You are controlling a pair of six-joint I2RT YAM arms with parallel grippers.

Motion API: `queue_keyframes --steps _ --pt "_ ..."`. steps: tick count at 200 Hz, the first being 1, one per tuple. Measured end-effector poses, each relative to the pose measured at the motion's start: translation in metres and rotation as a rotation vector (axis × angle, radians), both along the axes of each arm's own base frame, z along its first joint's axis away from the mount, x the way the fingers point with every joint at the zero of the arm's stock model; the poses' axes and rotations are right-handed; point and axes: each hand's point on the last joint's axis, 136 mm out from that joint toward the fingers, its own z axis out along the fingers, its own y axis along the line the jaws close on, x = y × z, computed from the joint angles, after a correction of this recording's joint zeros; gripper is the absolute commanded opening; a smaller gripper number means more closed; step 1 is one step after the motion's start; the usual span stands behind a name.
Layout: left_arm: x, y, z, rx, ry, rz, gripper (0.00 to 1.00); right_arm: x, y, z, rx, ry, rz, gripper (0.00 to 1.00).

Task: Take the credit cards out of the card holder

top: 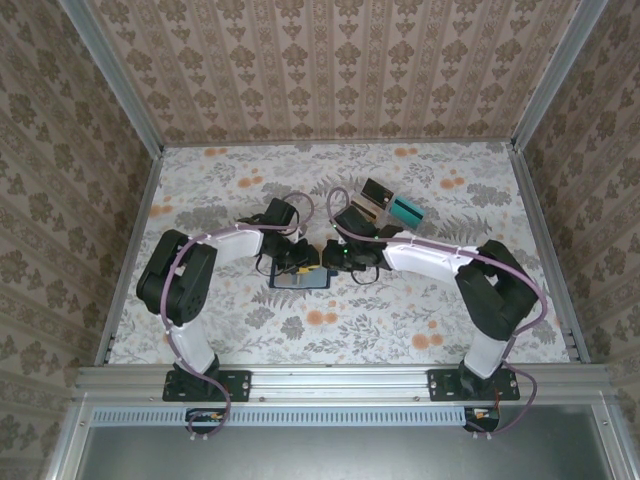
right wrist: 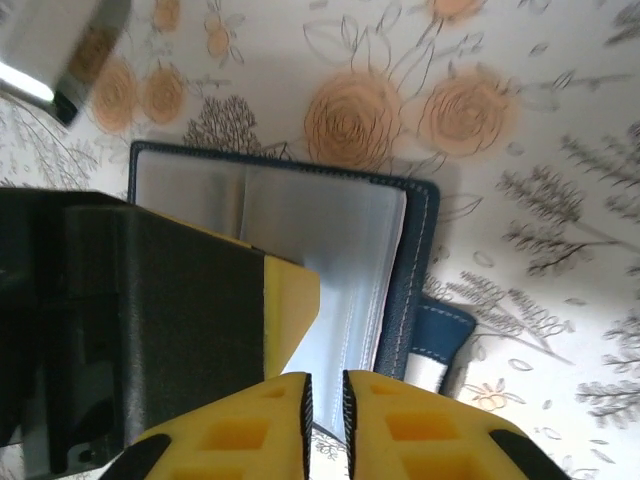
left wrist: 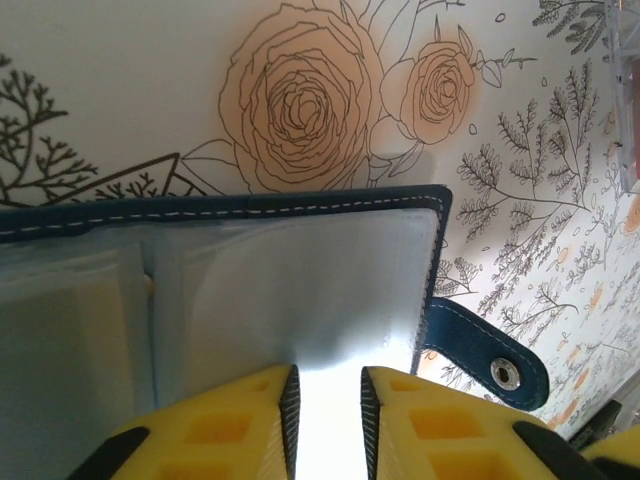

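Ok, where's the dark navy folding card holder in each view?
Top external: dark navy folding card holder, just below picture centre.
Left wrist: holder lying open, lower left to centre.
Right wrist: holder lying open, centre.
Shared landmark: its navy snap tab, at its right edge in both wrist views.

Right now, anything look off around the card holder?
Nothing damaged or spilled. The card holder lies open and flat on the table, its closing tab splayed out to one side. The left pincer and right pincer are both at one edge of it.
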Motion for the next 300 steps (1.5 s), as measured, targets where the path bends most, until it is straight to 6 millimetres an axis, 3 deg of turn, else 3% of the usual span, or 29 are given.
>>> queue_keyframes --steps 46,70,94,125,155,179,300 --pt "0.0 0.002 0.002 0.007 -0.005 0.005 0.16 -0.009 0.008 -0.022 -0.018 0.063 0.004 0.14" --pt "0.003 0.007 0.015 0.001 -0.03 0.016 0.18 -0.008 0.01 -0.031 -0.027 0.081 0.001 0.14" --pt "0.012 0.02 0.034 -0.007 -0.069 0.047 0.27 -0.007 0.012 -0.038 -0.025 0.089 0.004 0.14" --pt "0.026 0.054 0.051 0.018 -0.124 0.135 0.41 -0.005 0.013 -0.036 -0.026 0.08 0.005 0.14" --pt "0.02 0.09 0.039 0.077 -0.095 0.217 0.51 -0.001 0.016 -0.033 -0.022 0.067 0.007 0.14" --pt "0.008 0.104 0.026 0.107 -0.047 0.244 0.58 0.0 0.017 -0.035 -0.027 0.066 0.008 0.13" --pt "-0.001 0.096 0.008 0.089 0.025 0.216 0.58 0.003 0.014 -0.05 -0.085 0.1 -0.005 0.12"
